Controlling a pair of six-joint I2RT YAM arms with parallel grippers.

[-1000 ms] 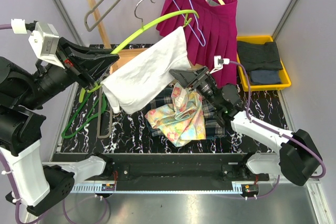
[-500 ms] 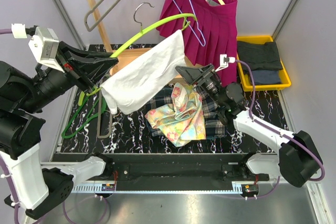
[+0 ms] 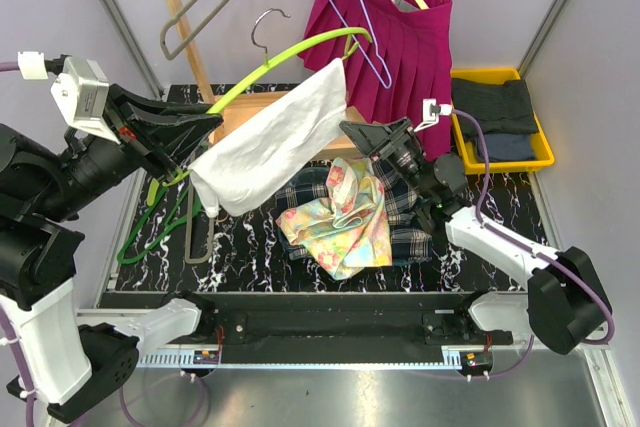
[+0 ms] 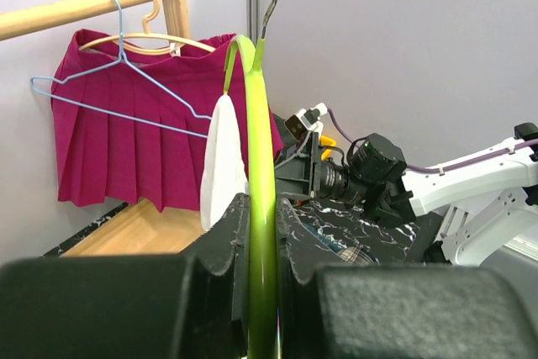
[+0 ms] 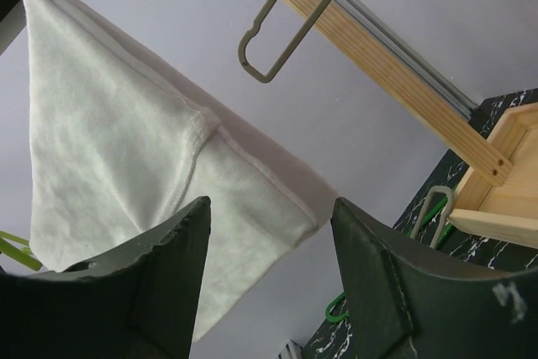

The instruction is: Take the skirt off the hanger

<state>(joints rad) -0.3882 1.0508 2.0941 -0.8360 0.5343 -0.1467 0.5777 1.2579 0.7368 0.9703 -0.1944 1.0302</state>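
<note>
At the near end of the lime-green hanger [image 4: 261,149], the left gripper [image 4: 262,229] was clamped tight on its bar, the white skirt [image 4: 220,157] hung from its far end, and just beyond that end the right gripper [image 5: 269,208] stood with jaws apart, holding nothing.

Left claw [image 3: 195,143] grips green hanger [image 3: 290,51] (white skirt [image 3: 275,142] hanging), right claw [image 3: 372,133] near.
</note>
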